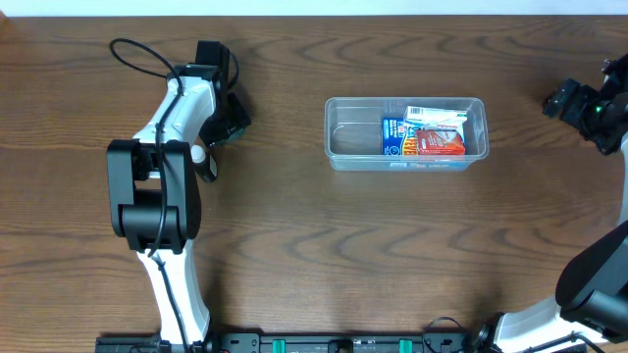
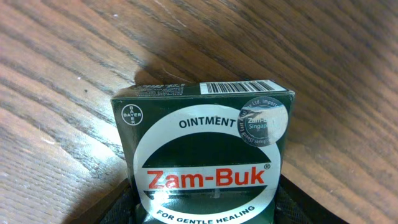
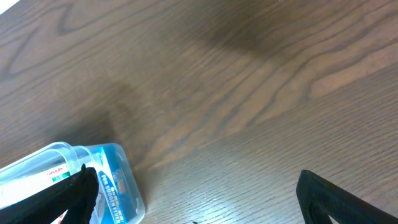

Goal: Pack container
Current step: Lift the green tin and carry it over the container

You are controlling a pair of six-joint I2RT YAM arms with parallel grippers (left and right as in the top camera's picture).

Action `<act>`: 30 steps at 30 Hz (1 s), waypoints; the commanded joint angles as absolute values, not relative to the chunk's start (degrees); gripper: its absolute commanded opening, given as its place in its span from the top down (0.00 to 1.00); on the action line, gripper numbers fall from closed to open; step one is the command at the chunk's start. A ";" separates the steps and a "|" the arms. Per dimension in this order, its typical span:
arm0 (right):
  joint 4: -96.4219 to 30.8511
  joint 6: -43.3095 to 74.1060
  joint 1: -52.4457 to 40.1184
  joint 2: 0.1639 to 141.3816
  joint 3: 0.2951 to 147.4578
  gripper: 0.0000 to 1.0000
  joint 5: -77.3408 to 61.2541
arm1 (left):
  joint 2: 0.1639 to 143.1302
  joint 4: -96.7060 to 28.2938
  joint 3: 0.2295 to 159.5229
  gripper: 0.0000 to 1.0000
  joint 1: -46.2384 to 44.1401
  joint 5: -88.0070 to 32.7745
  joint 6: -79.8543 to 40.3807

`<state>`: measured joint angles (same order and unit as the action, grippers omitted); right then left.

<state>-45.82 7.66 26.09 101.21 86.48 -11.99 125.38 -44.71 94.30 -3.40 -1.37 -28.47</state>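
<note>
Container (image 1: 343,137), clear, shallow, holds packets (image 1: 432,132); left end effector (image 2: 205,208) clamps ointment box (image 2: 202,137), right end effector (image 3: 199,199) apart.

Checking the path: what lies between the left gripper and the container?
Nothing: overhead shows bare table between left gripper, holding a Zam-Buk box, and container.

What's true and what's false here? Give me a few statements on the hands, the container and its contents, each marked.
1. The left hand holds a green Zam-Buk box. True.
2. The container is empty. False: packets lie in its right half.
3. The right hand grips a packet. False: its fingers stand wide apart with nothing between them.
4. The container sits on the wooden table between the two arms. True.
</note>
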 commanded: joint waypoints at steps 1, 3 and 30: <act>-45.89 8.27 26.24 100.73 86.91 0.01 -12.21 | 126.19 -46.15 95.64 0.42 -3.36 -1.61 -21.52; -45.89 8.27 26.24 100.73 86.91 0.01 -12.21 | 125.71 -47.29 96.66 0.42 -3.36 -2.66 -17.21; -45.89 8.27 26.24 100.73 86.91 0.01 -12.21 | 106.28 -48.05 97.69 0.42 -24.05 -2.59 -15.62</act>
<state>-45.82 7.66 26.09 101.21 86.48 -11.99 106.72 -48.16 96.51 -21.61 -2.63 -10.50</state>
